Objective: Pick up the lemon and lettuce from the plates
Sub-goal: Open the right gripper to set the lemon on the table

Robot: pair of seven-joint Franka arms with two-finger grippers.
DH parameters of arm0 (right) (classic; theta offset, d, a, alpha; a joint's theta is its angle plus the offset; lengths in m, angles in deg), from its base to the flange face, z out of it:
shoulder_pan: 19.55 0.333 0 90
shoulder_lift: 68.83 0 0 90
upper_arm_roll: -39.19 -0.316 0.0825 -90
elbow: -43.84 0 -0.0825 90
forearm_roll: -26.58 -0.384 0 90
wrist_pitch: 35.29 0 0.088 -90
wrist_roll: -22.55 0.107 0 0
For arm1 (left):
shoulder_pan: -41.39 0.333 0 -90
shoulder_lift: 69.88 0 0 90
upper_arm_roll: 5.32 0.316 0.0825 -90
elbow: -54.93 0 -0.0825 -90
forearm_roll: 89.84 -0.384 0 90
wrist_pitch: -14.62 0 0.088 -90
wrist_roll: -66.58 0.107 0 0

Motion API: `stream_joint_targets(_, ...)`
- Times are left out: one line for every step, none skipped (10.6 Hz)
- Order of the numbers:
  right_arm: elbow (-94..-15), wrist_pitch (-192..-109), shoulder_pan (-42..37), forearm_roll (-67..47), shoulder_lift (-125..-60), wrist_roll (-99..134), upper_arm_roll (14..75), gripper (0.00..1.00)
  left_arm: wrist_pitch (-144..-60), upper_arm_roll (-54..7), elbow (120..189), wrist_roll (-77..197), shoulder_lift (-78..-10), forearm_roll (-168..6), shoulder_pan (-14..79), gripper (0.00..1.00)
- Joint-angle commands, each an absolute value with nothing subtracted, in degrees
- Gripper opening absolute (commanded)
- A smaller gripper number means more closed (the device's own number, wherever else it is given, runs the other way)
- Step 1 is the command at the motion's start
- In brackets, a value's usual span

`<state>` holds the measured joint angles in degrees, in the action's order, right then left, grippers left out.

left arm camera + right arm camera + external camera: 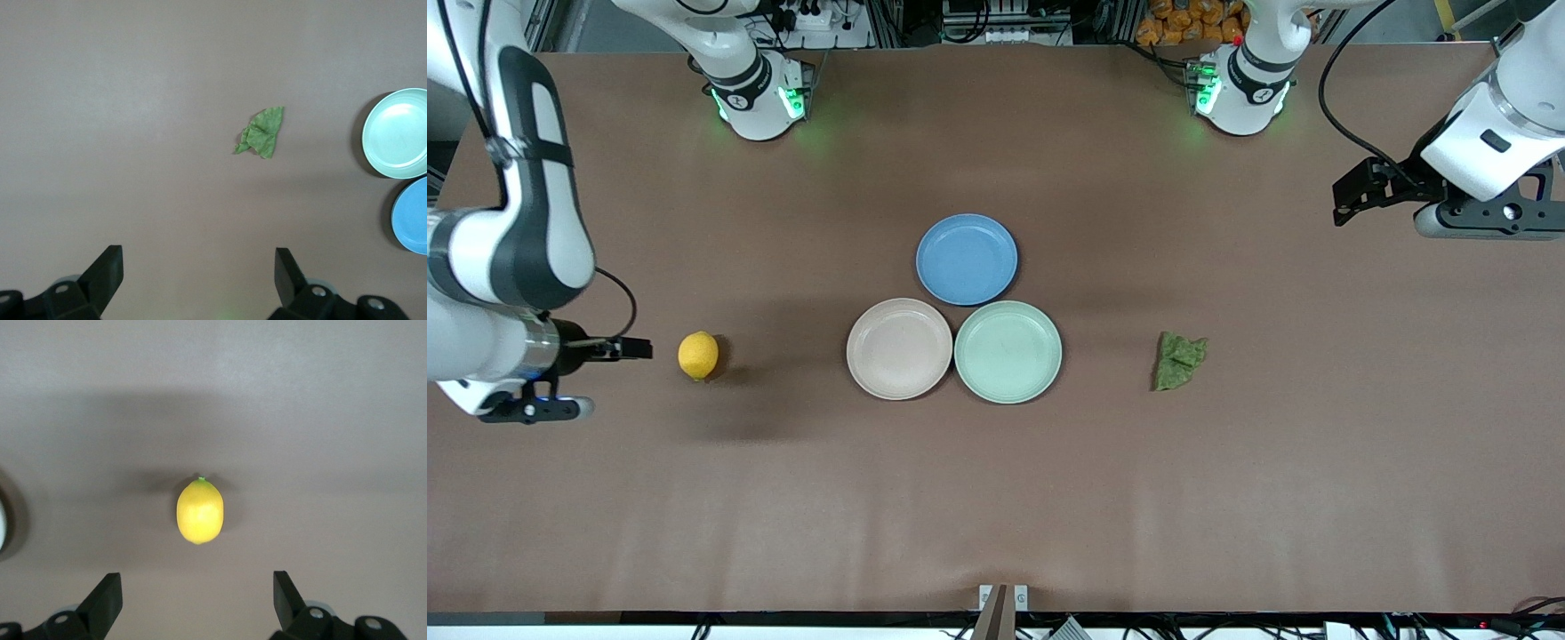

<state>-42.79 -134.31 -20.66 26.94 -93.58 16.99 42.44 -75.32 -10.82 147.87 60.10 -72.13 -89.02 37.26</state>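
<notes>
I note lemon point(698, 355) and lettuce point(1179, 360) on bare table flanking three plates; left gripper point(199, 280) and right gripper point(197, 600) hang wide open, empty, seen from the front and the wrists.

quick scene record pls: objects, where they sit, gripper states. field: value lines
lemon: small oval yellow lemon on bare table, toward right arm's end
lettuce: wrinkly dark green lettuce piece on bare table, toward left arm's end
plates: beige-pink plate, mint green plate, blue plate, nothing on them
right gripper: open, beside lemon
left gripper: open, holds nothing
</notes>
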Motion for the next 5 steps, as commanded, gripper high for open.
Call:
stream_joint_targets(-42.2,-129.87,-22.44,26.84,-88.53,17.1,41.82,1.0,-74.15,-11.04,146.95,61.4,-71.56,-88.34,37.79,1.0)
stream_joint_targets(-42.12,-128.64,-22.54,26.84,-86.69,17.1,41.82,1.0,-74.15,-11.04,146.95,61.31,-71.55,-88.34,37.79,1.0)
stream_joint_targets(-42.11,-126.8,-22.45,26.84,-84.76,17.1,41.74,1.0,-74.15,-11.04,146.95,61.22,-71.55,-88.34,37.79,1.0)
stream_joint_targets(-42.03,-124.96,-22.36,26.76,-82.82,17.19,41.65,1.0,-74.24,-11.04,146.95,61.05,-71.47,-88.34,37.7,1.0)
stream_joint_targets(-41.94,-123.28,-22.19,26.76,-81.5,17.62,41.39,1.0,-74.24,-11.04,146.95,61.04,-71.47,-88.26,37.7,1.0)
